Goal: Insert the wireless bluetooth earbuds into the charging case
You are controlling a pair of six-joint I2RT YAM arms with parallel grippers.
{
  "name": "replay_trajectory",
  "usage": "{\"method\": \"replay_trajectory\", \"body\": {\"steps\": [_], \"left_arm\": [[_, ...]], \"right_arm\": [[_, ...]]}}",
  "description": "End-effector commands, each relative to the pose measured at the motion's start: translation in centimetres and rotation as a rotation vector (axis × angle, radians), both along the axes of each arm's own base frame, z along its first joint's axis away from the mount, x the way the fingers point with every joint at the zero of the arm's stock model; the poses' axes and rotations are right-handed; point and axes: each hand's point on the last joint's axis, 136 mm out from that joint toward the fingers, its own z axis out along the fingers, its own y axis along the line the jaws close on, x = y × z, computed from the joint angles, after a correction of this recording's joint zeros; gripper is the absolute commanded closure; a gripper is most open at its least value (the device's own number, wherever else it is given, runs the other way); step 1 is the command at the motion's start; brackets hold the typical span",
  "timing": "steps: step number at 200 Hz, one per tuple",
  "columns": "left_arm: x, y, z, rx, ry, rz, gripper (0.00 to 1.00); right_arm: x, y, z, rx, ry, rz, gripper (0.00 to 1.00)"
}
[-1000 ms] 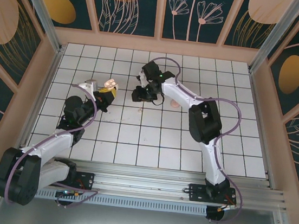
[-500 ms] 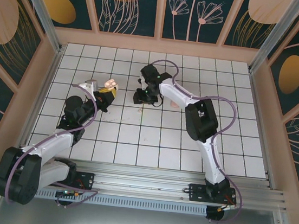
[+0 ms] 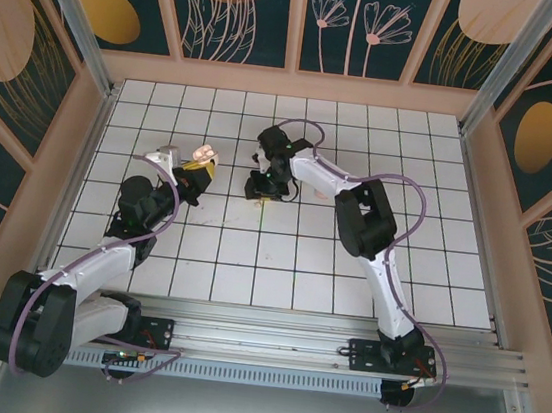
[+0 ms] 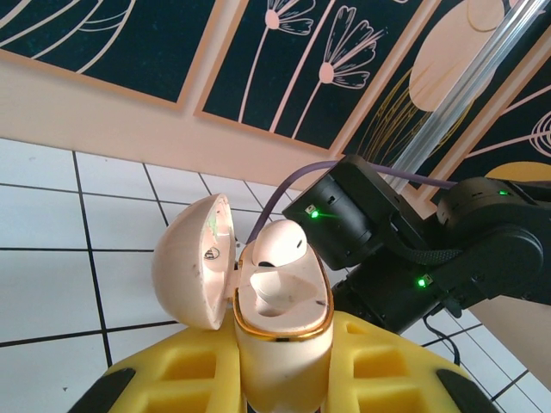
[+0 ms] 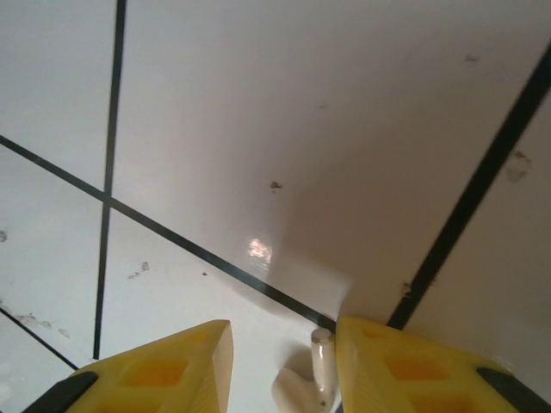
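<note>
Toward the table's (image 3: pixel 349 266) far left corner, the charging case (image 4: pixel 280 331) sits in the left gripper (image 3: pixel 198 169) with one earbud (image 4: pixel 277 248) in it, while to its right a second earbud (image 5: pixel 312 385) lies on the table between the right gripper's (image 5: pixel 284 366) fingers.

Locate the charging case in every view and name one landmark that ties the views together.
Top external: the charging case sits left of centre, at the left pincer tip.
Left wrist: bottom centre, open, clamped between yellow fingers, with a seated earbud inside.
Right wrist: tiles, with a loose earbud between the right pincer's fingers.
Shared landmark: the white tiled floor with black grout.
</note>
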Motion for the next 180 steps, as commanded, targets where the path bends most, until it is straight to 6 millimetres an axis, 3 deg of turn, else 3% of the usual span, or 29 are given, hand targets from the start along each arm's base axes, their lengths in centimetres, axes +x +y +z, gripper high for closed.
{"method": "replay_trajectory", "body": {"steps": [1,69,116,153,180], "left_arm": [[0.3,0.1,1.4,0.007,-0.046,-0.002,0.91],[0.3,0.1,1.4,0.01,-0.047,0.001,0.91],[0.2,0.2,1.3,0.013,-0.049,0.004,0.91],[0.2,0.2,1.4,0.013,-0.053,0.006,0.91],[0.2,0.3,1.7,0.009,-0.056,0.012,0.91]], "right_arm": [[-0.5,2.0,-0.1,0.054,0.013,0.041,0.65],[-2.0,3.3,0.3,0.075,0.008,0.135,0.69],[-4.0,3.3,0.7,0.063,0.027,0.203,0.7],[-2.9,3.5,4.5,0.063,-0.09,0.15,0.66],[-1.9,1.6,6.7,0.022,-0.124,-0.039,0.63]]}}
